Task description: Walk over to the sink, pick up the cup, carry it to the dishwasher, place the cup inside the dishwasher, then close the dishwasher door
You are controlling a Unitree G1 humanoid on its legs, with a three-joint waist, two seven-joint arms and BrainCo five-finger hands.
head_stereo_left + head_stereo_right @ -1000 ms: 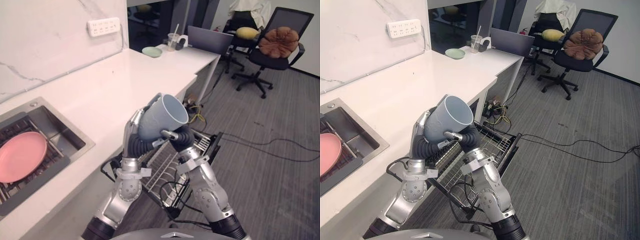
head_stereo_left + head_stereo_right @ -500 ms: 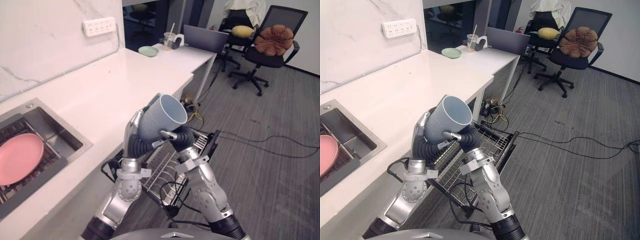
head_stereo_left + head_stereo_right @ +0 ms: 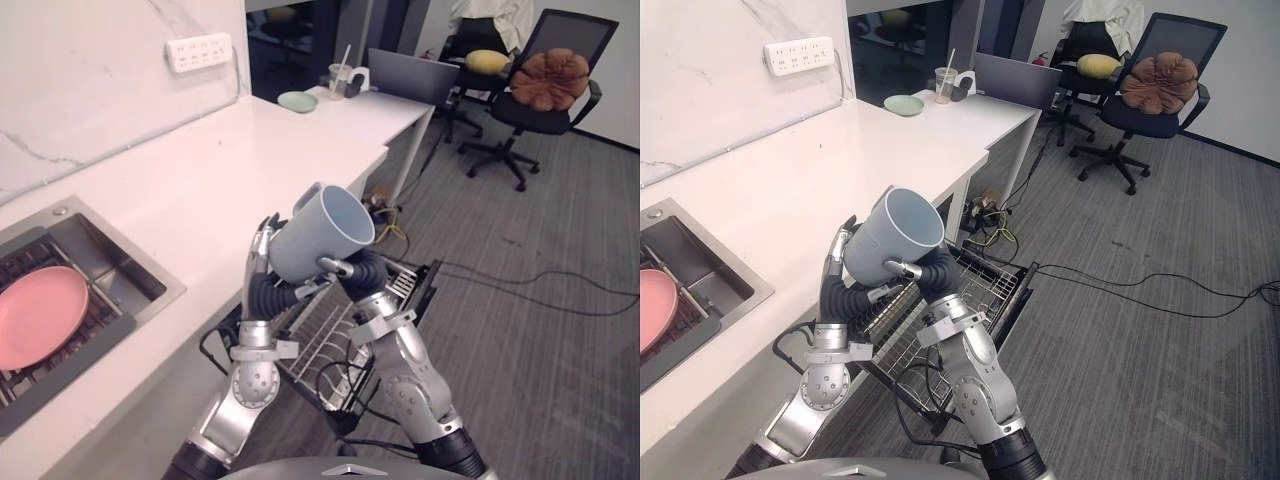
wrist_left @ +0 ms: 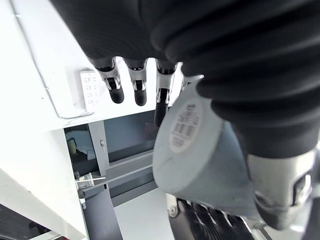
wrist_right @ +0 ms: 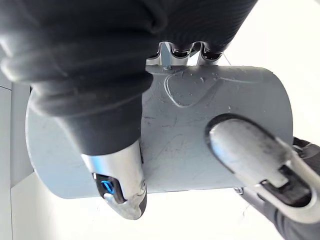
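Note:
A pale blue-grey cup [image 3: 320,235] hangs tilted in front of me, its mouth facing up and to the right, above the pulled-out dishwasher rack [image 3: 330,340]. My right hand [image 3: 355,275] is shut on it; the thumb [image 5: 250,150] and fingers press round its wall [image 5: 215,115]. My left hand [image 3: 262,262] stands just left of the cup, open, with its fingers [image 4: 137,85] straight beside the cup's base [image 4: 200,155]. The dishwasher door [image 3: 425,285] is open below.
The white counter [image 3: 230,170] runs along my left, with the sink [image 3: 130,270] holding a pink plate [image 3: 40,315]. At its far end are a green dish [image 3: 298,101], a plastic cup with a straw [image 3: 343,80] and a laptop [image 3: 405,75]. An office chair [image 3: 545,85] stands at the back right.
My left hand's fingers have straightened and come off the cup. The cup stays in my right hand and has shifted slightly left.

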